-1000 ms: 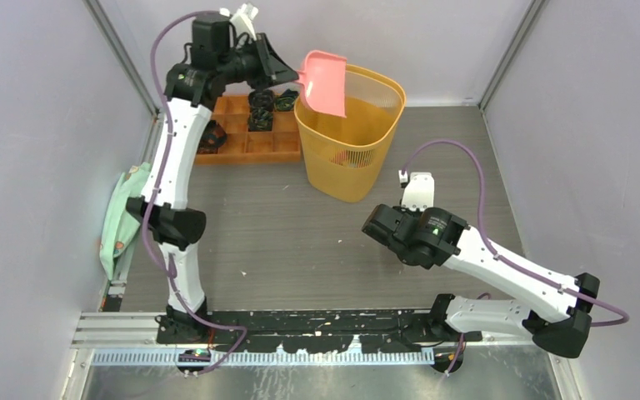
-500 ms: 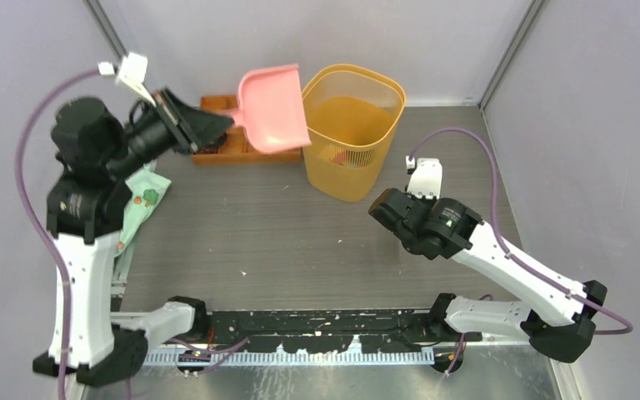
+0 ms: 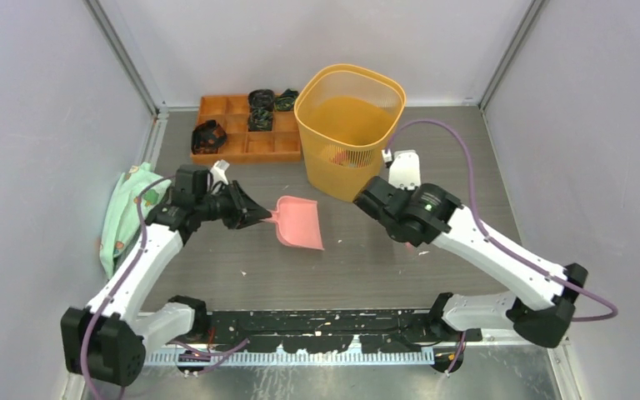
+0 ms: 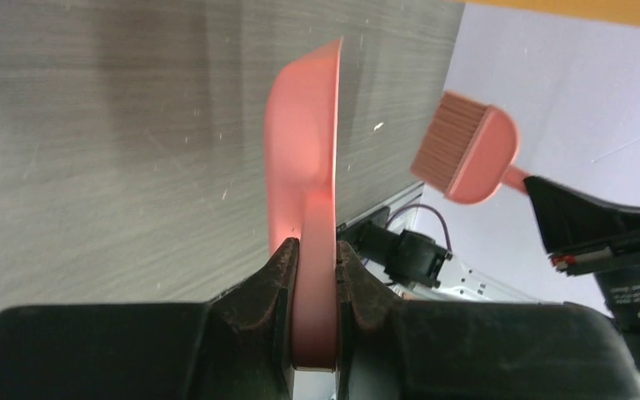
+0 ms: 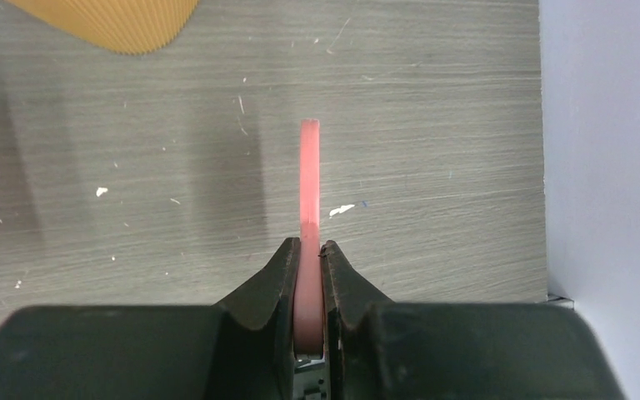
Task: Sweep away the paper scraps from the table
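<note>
My left gripper (image 4: 312, 250) is shut on the handle of a pink dustpan (image 3: 300, 223), which sits low at the middle of the table (image 3: 242, 242) with its mouth toward the right. In the left wrist view the dustpan (image 4: 300, 142) is edge on. My right gripper (image 5: 310, 250) is shut on the handle of a pink brush (image 5: 310, 179), seen broad side on there. From the left wrist I see the brush (image 4: 467, 150) hanging just right of the pan. A few tiny white paper scraps (image 5: 342, 210) (image 3: 244, 272) lie on the boards.
An orange mesh basket (image 3: 342, 167) stands at the back, just behind my right wrist. An orange compartmented tray (image 3: 233, 150) with black-and-green looped bands (image 3: 260, 108) is at the back left. A mint cloth (image 3: 125, 217) lies at the left edge. A metal rail (image 3: 300, 321) runs along the near edge.
The left arm has swung the dustpan from over the basket down to the middle of the table. The right arm has moved left and toward the basket with the brush.
</note>
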`<state>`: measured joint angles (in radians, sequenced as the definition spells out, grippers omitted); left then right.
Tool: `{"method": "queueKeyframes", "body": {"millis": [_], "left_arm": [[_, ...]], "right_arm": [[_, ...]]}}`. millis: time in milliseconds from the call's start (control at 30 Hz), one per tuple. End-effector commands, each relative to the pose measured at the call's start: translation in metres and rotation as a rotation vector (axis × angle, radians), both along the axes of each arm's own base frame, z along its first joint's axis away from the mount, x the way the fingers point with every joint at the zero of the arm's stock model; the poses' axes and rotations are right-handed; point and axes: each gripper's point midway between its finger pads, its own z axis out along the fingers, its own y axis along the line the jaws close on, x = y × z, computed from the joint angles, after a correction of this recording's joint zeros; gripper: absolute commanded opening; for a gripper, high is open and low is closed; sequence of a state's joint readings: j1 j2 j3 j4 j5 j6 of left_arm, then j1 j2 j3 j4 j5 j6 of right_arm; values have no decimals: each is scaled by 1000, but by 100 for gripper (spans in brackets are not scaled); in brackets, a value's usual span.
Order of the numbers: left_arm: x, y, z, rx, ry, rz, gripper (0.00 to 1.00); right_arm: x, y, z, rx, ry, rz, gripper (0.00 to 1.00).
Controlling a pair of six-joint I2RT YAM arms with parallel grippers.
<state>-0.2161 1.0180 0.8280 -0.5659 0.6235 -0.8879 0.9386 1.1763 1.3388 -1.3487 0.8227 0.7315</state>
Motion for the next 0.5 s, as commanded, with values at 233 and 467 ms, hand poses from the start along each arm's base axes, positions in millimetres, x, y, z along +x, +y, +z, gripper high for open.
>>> {"method": "queueKeyframes", "body": {"millis": [233,467], "left_arm": [[58,-68,-73,-128,0,-46,1],[66,-84,-123,-135,52,-65,1]], "right_arm": [[39,57,-37,-103,86,39,1],[64,105,-82,-179,131,78,1]]}}
